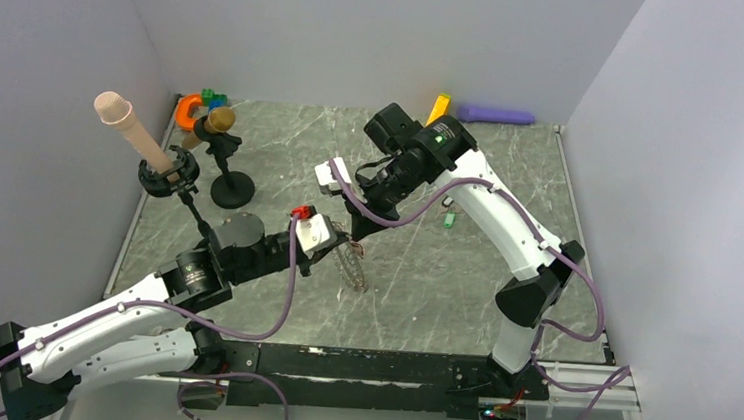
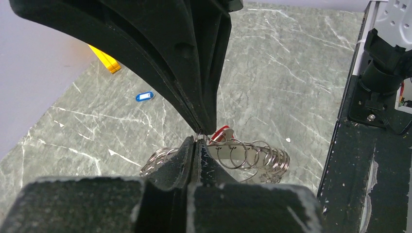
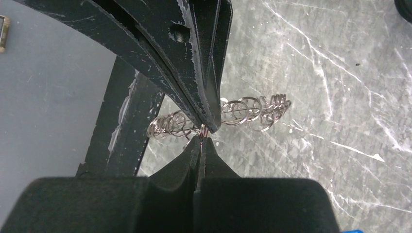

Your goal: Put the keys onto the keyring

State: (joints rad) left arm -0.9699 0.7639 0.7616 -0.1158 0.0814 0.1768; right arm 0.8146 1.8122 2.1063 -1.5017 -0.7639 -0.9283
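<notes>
The keyring (image 1: 354,267), a floppy loop of silver rings, hangs above the table at its middle. My left gripper (image 1: 342,242) and right gripper (image 1: 355,231) meet tip to tip, and each is shut on a ring at the top of the loop. In the left wrist view my fingers (image 2: 194,150) pinch the keyring (image 2: 252,158). A red key (image 2: 221,131) sits just behind it; I cannot tell whether it is threaded on. In the right wrist view my gripper (image 3: 201,139) pinches the keyring (image 3: 243,112). A blue key (image 2: 144,96) and a green key (image 1: 450,217) lie on the table. The black key is out of view.
A long yellow block (image 1: 438,108) and a purple cylinder (image 1: 496,114) lie at the back wall. Two black stands (image 1: 232,190) holding tan props stand at the back left, beside an orange piece (image 1: 188,110). The black base rail (image 1: 386,367) runs along the near edge.
</notes>
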